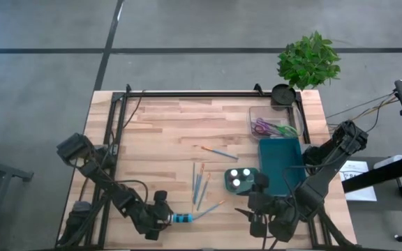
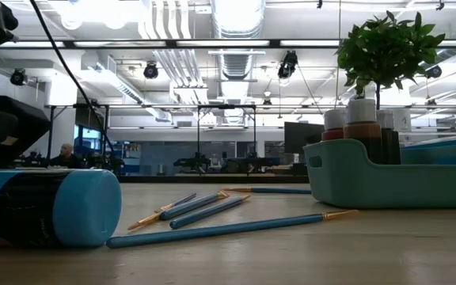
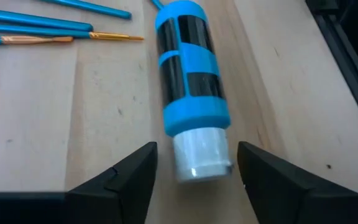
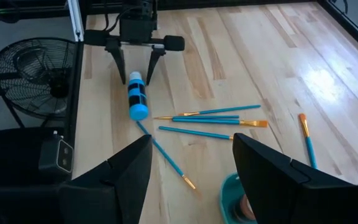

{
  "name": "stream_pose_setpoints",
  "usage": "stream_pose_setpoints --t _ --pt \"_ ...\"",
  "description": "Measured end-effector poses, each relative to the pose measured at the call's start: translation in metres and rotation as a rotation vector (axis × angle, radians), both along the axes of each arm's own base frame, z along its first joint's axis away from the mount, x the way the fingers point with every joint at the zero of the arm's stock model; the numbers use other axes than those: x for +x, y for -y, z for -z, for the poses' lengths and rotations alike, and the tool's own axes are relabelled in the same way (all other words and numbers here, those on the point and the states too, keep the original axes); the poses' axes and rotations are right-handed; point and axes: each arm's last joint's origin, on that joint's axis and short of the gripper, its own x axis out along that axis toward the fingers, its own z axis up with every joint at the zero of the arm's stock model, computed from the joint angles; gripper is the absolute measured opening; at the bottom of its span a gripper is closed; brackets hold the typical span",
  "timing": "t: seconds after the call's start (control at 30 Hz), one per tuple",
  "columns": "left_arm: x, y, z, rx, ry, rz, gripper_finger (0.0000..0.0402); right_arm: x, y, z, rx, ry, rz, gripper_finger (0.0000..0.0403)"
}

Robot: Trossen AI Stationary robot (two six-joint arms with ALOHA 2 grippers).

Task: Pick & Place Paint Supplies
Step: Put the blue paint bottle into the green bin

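Observation:
A blue paint tube (image 3: 188, 68) with black label bands and a white cap (image 3: 197, 155) lies on its side on the wooden table near the front edge, also seen as paint tube (image 1: 181, 218). My left gripper (image 3: 194, 180) is open and low over the table. Its fingers stand on either side of the cap with a gap on each side. Several blue-handled paintbrushes (image 1: 201, 183) lie flat at mid table, and one more brush (image 1: 218, 151) lies farther back. A small teal basket (image 1: 241, 179) sits right of them. My right gripper (image 4: 191, 180) hangs open above the table near the basket, holding nothing.
A large teal tray (image 1: 281, 164) lies at the right, with a clear box (image 1: 271, 125) holding scissors behind it. A potted plant (image 1: 309, 59) stands at the far right corner. A black frame rail (image 1: 187, 93) runs along the far edge. Bare wood lies at the far left.

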Motion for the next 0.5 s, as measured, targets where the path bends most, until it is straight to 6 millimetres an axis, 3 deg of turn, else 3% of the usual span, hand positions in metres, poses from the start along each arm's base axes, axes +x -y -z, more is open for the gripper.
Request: stream_pose_setpoints --t 0.33,0.5 --pt "0.0010 -0.0013 -0.0005 0.027 0.023 -0.014 0.0132 0.0000 0.0000 0.0001 0.000 0.000 0.000 0.0221" --pt "0.0016 -0.0023 -0.0014 0.050 0.046 -0.032 0.0119 -0.0006 0.0006 0.0062 -0.012 -0.011 -0.001 0.0221"
